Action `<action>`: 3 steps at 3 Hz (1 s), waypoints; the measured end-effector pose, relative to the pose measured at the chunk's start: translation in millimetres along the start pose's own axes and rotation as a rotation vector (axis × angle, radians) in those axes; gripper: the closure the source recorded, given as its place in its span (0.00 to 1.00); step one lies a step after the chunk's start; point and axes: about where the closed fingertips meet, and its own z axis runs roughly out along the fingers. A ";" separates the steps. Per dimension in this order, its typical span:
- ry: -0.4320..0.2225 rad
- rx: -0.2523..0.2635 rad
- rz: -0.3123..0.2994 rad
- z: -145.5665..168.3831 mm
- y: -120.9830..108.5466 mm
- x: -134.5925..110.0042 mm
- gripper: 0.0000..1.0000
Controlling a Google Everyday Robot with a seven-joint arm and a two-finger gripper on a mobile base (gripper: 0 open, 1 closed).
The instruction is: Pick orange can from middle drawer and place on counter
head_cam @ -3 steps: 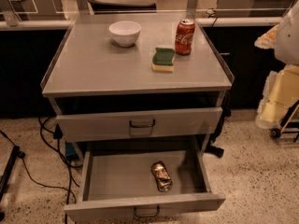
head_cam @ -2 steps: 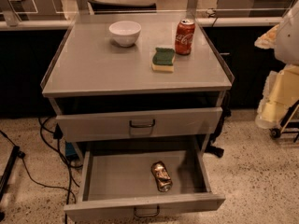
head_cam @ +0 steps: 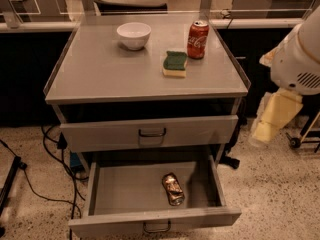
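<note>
The orange can (head_cam: 173, 189) lies on its side inside the open middle drawer (head_cam: 125, 189), right of the drawer's centre. The drawer is pulled out at the cabinet's bottom, its loop handle at the front. The counter (head_cam: 100, 74) is the cabinet's flat grey top. My gripper shows. White and yellowish parts of my arm (head_cam: 295, 59) reach in at the right edge, beside the cabinet and well above the drawer.
On the counter stand a white bowl (head_cam: 134, 35), a red Coca-Cola can (head_cam: 198, 39) and a green-and-yellow sponge (head_cam: 175, 64). The upper handled drawer (head_cam: 150, 132) is shut. Cables (head_cam: 50, 149) lie on the floor to the left.
My arm at the right edge has come lower and a little further into view. The can, the drawers and the things on the counter have not moved.
</note>
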 end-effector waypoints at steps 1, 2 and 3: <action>0.009 0.001 0.051 40.1 11.8 -10.9 0.00; 0.040 -0.009 0.103 86.8 28.4 -17.6 0.00; 0.069 -0.044 0.166 141.9 52.7 -11.4 0.00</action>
